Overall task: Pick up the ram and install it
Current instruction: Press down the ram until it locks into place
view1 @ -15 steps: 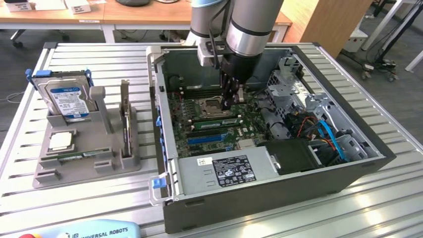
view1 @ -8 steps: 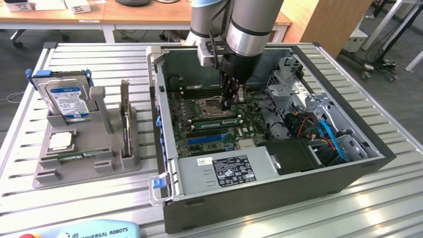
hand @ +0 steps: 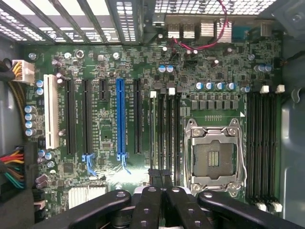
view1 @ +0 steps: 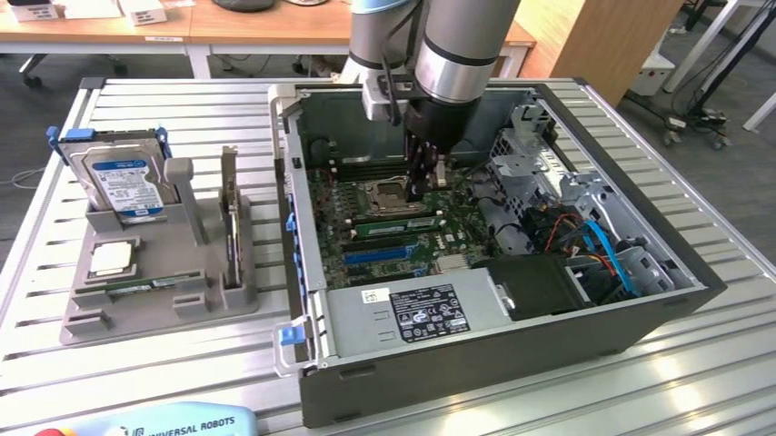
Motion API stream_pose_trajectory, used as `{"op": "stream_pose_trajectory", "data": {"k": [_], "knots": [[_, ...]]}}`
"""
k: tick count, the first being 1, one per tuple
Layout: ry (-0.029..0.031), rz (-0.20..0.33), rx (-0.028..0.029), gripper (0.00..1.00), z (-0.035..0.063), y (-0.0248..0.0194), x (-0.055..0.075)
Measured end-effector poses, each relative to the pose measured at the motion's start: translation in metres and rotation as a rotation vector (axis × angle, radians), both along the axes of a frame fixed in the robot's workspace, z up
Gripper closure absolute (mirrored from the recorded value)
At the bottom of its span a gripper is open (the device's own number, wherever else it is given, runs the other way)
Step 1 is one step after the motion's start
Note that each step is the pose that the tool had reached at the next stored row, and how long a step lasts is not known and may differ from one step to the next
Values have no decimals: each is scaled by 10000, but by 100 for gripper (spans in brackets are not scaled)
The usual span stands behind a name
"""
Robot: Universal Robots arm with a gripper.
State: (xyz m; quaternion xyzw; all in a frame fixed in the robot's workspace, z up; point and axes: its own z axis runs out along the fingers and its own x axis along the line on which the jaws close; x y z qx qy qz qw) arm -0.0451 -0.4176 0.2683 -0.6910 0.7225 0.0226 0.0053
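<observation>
Hand (view1: pixel 421 186): closed, down inside the computer case (view1: pixel 631 318), beside the processor socket (hand: pixel 213 155).
Ram (view1: pixel 401 224): seated in a motherboard slot, just below the hand's fingertips.

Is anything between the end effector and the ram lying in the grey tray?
Yes. The end effector is shut, down inside the computer case. The case's near wall and the upright holders of the tray lie between it and the ram. Nothing covers the ram from above.

Slatted metal table (view1: pixel 182 109), grey parts holder (view1: pixel 158 291), open computer case (view1: pixel 510 363)
</observation>
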Motion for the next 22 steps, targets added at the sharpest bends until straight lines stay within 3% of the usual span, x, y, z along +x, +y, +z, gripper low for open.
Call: {"op": "stream_pose_trajectory", "data": {"k": [22], "knots": [[0,-3369,0,90,-3,0,0]]}}
